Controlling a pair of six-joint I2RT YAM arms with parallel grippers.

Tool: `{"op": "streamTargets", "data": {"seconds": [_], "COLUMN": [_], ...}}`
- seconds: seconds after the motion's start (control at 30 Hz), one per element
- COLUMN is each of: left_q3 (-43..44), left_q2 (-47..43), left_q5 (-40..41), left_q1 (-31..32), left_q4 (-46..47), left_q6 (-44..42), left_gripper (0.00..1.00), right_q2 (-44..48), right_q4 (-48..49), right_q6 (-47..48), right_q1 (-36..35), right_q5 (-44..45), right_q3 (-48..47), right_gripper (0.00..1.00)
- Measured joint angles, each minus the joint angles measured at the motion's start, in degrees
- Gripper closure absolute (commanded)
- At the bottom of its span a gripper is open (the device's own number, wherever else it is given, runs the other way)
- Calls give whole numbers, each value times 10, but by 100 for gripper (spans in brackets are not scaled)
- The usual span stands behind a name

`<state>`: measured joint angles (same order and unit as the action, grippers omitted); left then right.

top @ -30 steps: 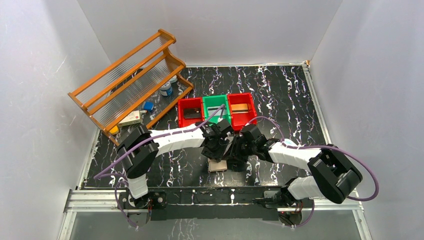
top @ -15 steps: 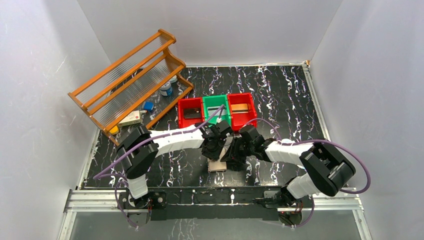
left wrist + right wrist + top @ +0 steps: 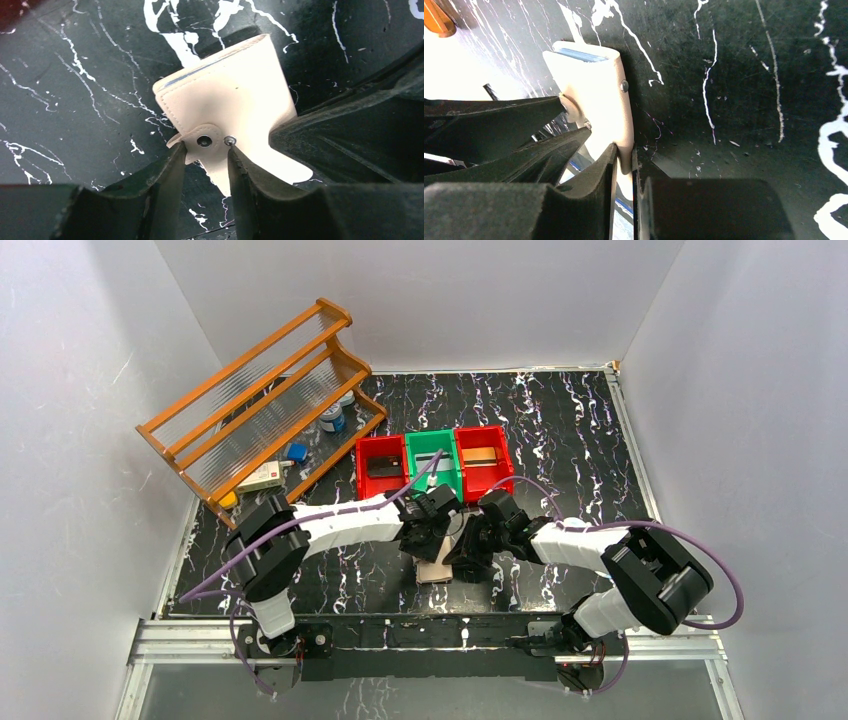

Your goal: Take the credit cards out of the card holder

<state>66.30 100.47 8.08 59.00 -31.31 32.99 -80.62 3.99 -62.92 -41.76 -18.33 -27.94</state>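
Three bins line up past the wooden rack (image 3: 255,405) on the far left. The left red bin (image 3: 362,468) shows a dark card (image 3: 383,468), the green bin (image 3: 433,434) a silvery card (image 3: 432,457), and the right red bin (image 3: 506,455) an orange-gold card (image 3: 481,455). Nearer us on the black worktop (image 3: 580,440), both arms crowd the tan card holder (image 3: 230,100). The left fingers (image 3: 165,175) straddle its snap tab (image 3: 204,141), held apart. On the right, the right fingers (image 3: 684,205) are clamped almost together on the edge of the holder's cover, and pale blue sleeves peek out of its end.
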Motion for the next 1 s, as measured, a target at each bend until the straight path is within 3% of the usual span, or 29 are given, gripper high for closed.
{"op": "streamTargets", "data": {"seconds": [0.67,1.0], "left_q3": [-34,-56], "left_q2": [-34,-41], "left_q5": [54,12], "left_q1": [-3,-37], "left_q4": [5,44], "left_q6": [36,59], "left_gripper": [40,55], "right_q2": [3,3], "right_q4": [-5,-9], "right_q6": [0,0], "right_q1": [0,0], "right_q5": [4,6], "right_q3": [0,-1], "right_gripper": [78,77]}}
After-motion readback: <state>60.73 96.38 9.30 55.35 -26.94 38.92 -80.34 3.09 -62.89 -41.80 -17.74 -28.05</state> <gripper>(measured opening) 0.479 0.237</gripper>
